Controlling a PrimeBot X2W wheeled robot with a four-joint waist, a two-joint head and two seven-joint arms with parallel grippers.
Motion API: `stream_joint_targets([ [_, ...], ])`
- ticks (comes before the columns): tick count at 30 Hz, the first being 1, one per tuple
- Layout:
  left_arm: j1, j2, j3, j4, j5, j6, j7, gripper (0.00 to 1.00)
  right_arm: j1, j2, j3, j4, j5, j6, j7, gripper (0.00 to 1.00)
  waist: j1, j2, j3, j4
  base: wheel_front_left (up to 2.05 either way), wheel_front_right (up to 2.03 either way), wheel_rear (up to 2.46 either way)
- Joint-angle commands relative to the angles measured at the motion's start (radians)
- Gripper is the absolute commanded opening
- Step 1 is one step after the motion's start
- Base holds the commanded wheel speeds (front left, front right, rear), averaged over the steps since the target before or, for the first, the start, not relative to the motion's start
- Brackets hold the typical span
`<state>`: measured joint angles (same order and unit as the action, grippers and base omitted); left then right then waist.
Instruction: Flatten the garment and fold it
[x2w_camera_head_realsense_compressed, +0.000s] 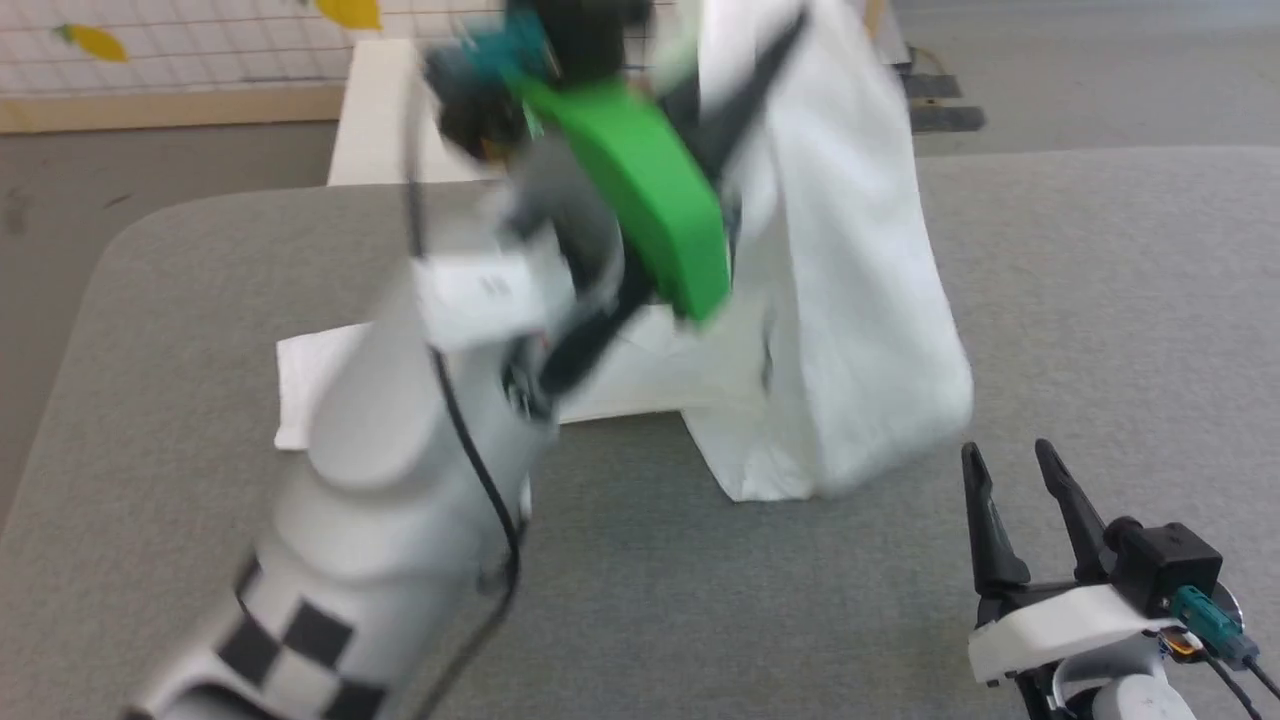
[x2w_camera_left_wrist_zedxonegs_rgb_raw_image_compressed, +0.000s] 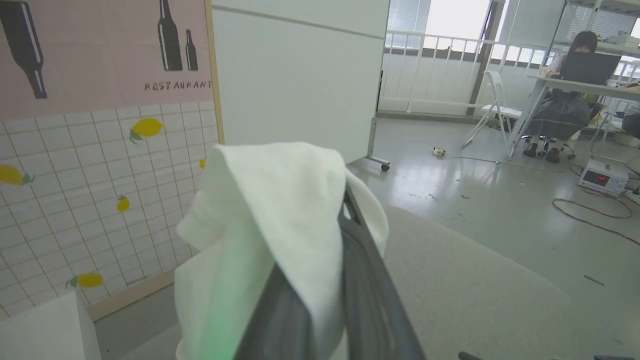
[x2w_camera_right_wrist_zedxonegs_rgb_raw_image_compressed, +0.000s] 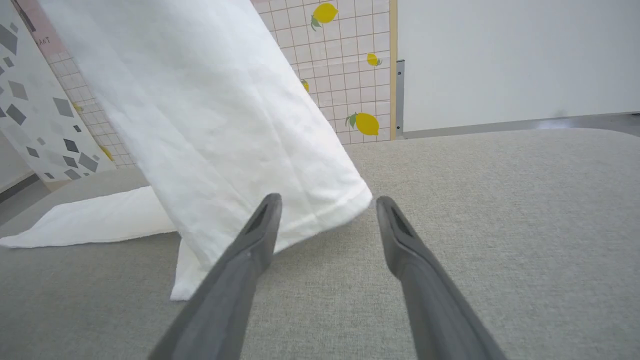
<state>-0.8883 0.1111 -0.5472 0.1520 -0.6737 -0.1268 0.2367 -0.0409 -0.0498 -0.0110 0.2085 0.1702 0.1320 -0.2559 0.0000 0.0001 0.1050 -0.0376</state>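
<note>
Grey woven fabric covers the wide, round-cornered tabletop (x2w_camera_head_realsense_compressed: 1100, 300), which spreads across most of the head view. Next in size is the garment (x2w_camera_head_realsense_compressed: 860, 300), a white, soft, slightly crumpled cloth. One part hangs from the upper middle of the frame in a long drape, its lower hem in the air above the tabletop, right of centre. The other part lies flat toward the left. A pale forearm (x2w_camera_head_realsense_compressed: 400, 480) with a black-and-white checked band slants up from the lower left, blurred. At its end the left pincer (x2w_camera_head_realsense_compressed: 770, 60), green-shelled with long dark fingers, is shut tight on a bunched fold at the top of the drape. The left wrist view shows the cloth heaped over those fingers. Smallest in the frame, at the lower right, the right pincer (x2w_camera_head_realsense_compressed: 1008, 455) stands with its jaws wide apart and nothing between them, just beside the hanging hem.

The step looks like lifting the cloth to shake it out flat. To do it well, I'd hold the pinch firm and raise until the flat part peels off the tabletop. Then I'd bring the free pincer in on the near bottom corner, taking one layer only, so both can stretch the cloth before laying it down.
</note>
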Motion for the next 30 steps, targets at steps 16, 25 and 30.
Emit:
stream_joint_targets([
  [16, 0.508, 0.148, -0.094, 0.249, -0.176, 0.122, 0.309, 1.0, 0.022, 0.0, 0.012, -0.002, 0.006, -0.001, -0.006, 1.0, 0.0, -0.0001, -0.022, 0.069, 0.0, 0.0, 0.0],
  [25, 0.591, 0.196, 0.222, 0.004, -0.217, 0.197, -0.091, 1.0, 0.023, 0.0, -0.015, 0.016, 0.029, -0.001, -0.006, 1.0, 0.0, -0.0001, -0.049, 0.073, 0.0, 0.0, 0.0],
  [30, 0.691, 0.235, 0.251, -0.046, -0.001, 0.272, -0.414, 1.0, -0.012, 0.0, -0.038, 0.06, 0.051, -0.001, 0.053, 1.0, 0.0, -0.0001, -0.053, 0.071, 0.0, 0.0, 0.0],
])
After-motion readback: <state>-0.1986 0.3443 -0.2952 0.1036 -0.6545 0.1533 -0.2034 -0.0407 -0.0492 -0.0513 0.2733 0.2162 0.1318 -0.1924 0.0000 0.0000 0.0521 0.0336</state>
